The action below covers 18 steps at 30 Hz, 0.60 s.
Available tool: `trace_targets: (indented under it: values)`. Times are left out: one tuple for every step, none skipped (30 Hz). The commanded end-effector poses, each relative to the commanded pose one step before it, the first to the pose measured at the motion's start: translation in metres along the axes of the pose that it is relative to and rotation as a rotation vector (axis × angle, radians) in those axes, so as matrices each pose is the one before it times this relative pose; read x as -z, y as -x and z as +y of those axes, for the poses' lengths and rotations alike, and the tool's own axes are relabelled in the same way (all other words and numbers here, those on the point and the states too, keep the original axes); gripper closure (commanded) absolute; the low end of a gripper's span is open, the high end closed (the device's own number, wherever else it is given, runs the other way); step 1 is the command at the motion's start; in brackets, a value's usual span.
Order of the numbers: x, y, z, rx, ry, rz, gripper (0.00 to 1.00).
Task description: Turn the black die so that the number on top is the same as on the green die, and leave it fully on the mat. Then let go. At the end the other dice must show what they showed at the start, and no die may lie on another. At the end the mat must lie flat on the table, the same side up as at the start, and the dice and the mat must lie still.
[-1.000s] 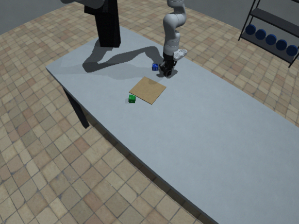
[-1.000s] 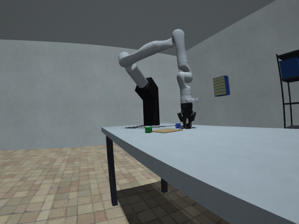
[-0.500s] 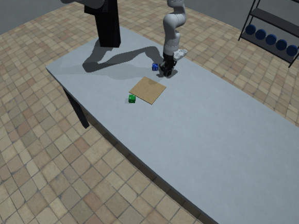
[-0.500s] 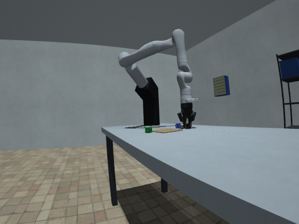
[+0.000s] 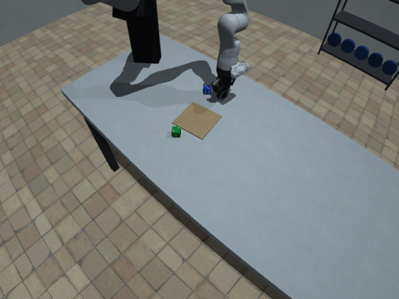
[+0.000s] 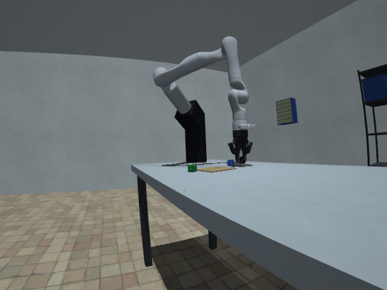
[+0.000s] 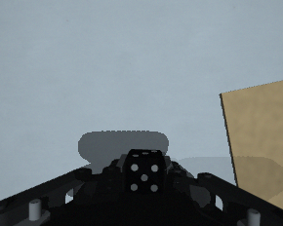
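My gripper [image 5: 221, 95] points down at the table just beyond the far corner of the tan mat [image 5: 197, 120] and is shut on the black die [image 7: 143, 171]. In the wrist view the die sits between the fingers, and the face towards the camera shows five pips. In the exterior view the die [image 6: 241, 160] is low at the fingertips, just above the table top. The green die [image 5: 176, 131] lies on the table beside the mat's left corner, off the mat. The mat's edge shows at the right of the wrist view [image 7: 256, 141].
A blue die [image 5: 206, 89] lies on the table just left of the gripper, close to the fingers. The arm's black base column [image 5: 142, 25] stands at the table's far end. A dark shelf rack [image 5: 364, 31] stands off the table at the right.
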<state>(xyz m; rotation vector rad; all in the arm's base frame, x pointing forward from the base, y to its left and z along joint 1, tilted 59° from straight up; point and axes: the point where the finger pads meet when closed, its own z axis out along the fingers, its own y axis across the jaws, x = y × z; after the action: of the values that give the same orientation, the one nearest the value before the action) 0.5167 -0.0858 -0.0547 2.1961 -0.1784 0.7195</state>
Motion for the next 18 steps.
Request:
trace_targets:
  values:
    - [0.02486,-0.00364,-0.00656,0.00973,-0.01125,0.01728,0.74]
    - [0.00763,0.0,0.0,-0.00001,0.0,0.0,0.74]
    - [0.00755,0.0,0.0,0.0,0.0,0.0,0.74]
    - [0.00731,0.0,0.0,0.0,0.0,0.0,0.74]
    - [0.0,0.0,0.0,0.0,0.0,0.0,0.74]
    - [0.0,0.0,0.0,0.0,0.0,0.0,0.74]
    - [0.00692,0.0,0.0,0.0,0.0,0.0,0.74]
    - [0.00639,0.0,0.0,-0.00001,0.0,0.0,0.74]
    - [0.00573,0.0,0.0,0.00001,0.0,0.0,0.74]
    - [0.00498,0.0,0.0,0.0,0.0,0.0,0.74]
    - [0.00415,0.0,0.0,0.0,0.0,0.0,0.74]
    - [0.00329,0.0,0.0,0.0,0.0,0.0,0.74]
    - [0.00242,0.0,0.0,0.00001,0.0,0.0,0.74]
    - [0.00161,0.0,0.0,0.0,0.0,0.0,0.74]
    - [0.00091,0.0,0.0,-0.00001,0.0,0.0,0.74]
    - [0.00036,0.0,0.0,0.0,0.0,0.0,0.74]
    - [0.00006,0.0,0.0,0.0,0.0,0.0,0.74]
    - [0.0,0.0,0.0,0.0,0.0,0.0,0.74]
